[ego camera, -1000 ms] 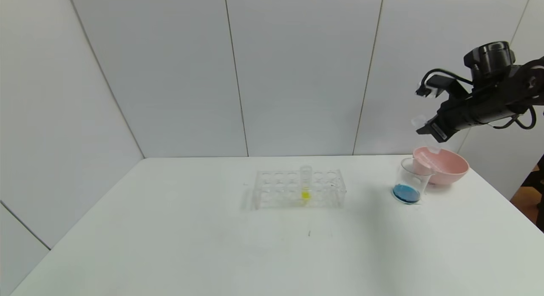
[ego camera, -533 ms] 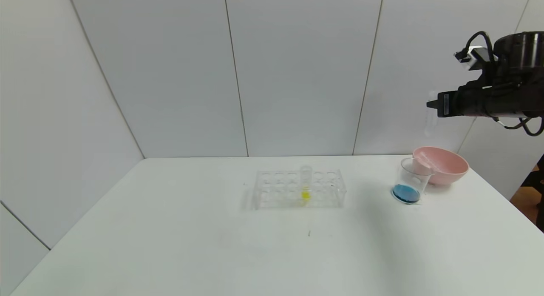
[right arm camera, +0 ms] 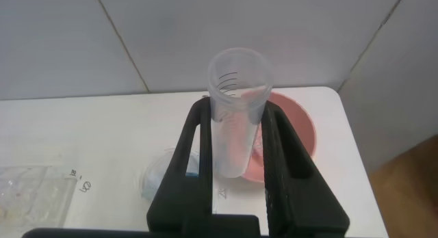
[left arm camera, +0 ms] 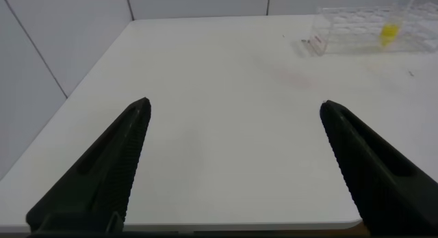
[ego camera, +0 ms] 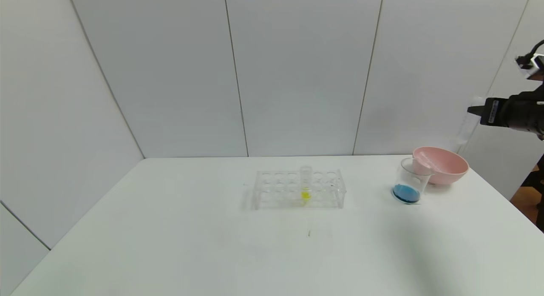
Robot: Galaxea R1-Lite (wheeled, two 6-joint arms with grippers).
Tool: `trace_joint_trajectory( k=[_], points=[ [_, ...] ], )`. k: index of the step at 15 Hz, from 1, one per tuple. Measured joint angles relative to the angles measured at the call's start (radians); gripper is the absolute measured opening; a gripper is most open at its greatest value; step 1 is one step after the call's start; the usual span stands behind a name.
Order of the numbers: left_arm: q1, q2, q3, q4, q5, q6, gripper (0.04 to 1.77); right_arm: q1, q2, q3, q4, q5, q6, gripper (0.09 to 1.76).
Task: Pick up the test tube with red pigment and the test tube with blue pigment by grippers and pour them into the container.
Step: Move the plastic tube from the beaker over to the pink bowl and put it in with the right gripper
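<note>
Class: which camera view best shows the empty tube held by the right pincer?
The right wrist view: the tube fills the centre, clamped in the right pincer, its open mouth visible. The head view shows it only faintly, at the frame's edge. The left wrist view lacks it.

White table (ego camera: 170,245), pale panelled walls (ego camera: 297,75)

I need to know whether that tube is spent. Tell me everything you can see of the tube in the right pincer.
The tube is clear plastic, short and round-mouthed, with dark graduation lines near the rim. It looks empty, with no coloured liquid showing. The right pincer is shut on its body, holding it about upright, open end up, in the air above the pink bowl at the table's far right. Nothing else touches it.
</note>
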Motion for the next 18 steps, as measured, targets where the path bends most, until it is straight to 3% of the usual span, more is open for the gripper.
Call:
trace_joint_trajectory(
  k=[3,7,11,18],
  points=[
    [0.0,0.0,0.0,0.0,0.0,0.0,1.76,-0.065,0.011,0.038,-0.11,0.055,0.001,0.49],
    [0.0,0.0,0.0,0.0,0.0,0.0,1.76,-0.098,0.114,0.019,-0.226,0.061,-0.017,0.49],
    [0.0,0.0,0.0,0.0,0.0,0.0,1.76,-0.101,0.25,-0.06,-0.25,0.056,-0.02,0.49],
    [0.0,0.0,0.0,0.0,0.0,0.0,1.76,-0.102,0.349,-0.093,-0.266,0.056,-0.021,0.49]
  ],
)
